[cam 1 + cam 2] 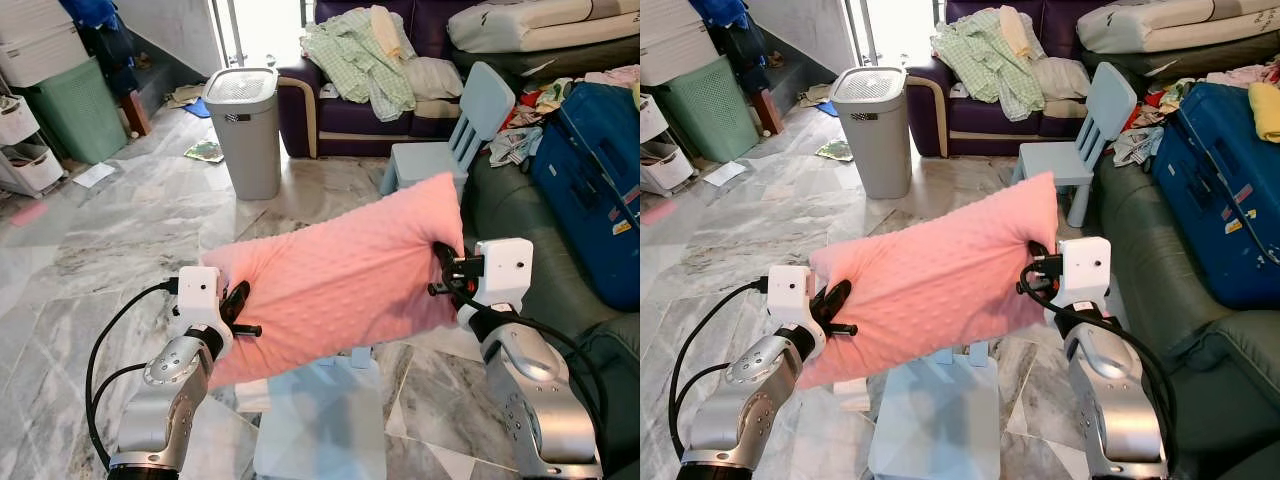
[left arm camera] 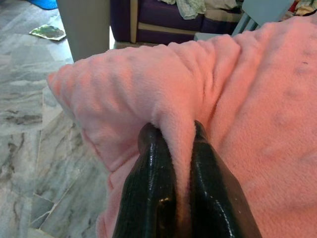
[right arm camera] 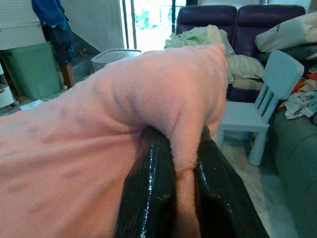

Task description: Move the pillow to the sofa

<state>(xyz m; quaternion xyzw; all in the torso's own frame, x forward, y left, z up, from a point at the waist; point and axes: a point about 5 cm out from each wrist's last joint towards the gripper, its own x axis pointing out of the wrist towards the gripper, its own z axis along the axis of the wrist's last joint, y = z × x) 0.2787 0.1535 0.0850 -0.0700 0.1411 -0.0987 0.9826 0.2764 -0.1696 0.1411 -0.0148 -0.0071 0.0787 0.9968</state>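
Observation:
A pink dotted pillow [image 1: 340, 275] hangs in the air between my two arms, tilted with its right end higher. My left gripper [image 1: 238, 305] is shut on the pillow's left edge, and in the left wrist view a fold of pink fabric [image 2: 178, 139] is pinched between the black fingers [image 2: 148, 188]. At the pillow's right edge my right gripper [image 1: 447, 272] is shut on it as well, with fabric [image 3: 185, 144] squeezed between its fingers [image 3: 148, 188]. A dark purple sofa [image 1: 340, 115] piled with clothes stands at the back. A grey-green sofa [image 1: 520, 230] lies along my right.
A light blue child's chair [image 1: 450, 140] stands just past the pillow. A grey laundry bin [image 1: 245, 130] is at the back left, and a blue suitcase [image 1: 595, 190] rests on the right sofa. A pale blue child's chair sits below the pillow. Marble floor [image 1: 110, 240] spreads to the left.

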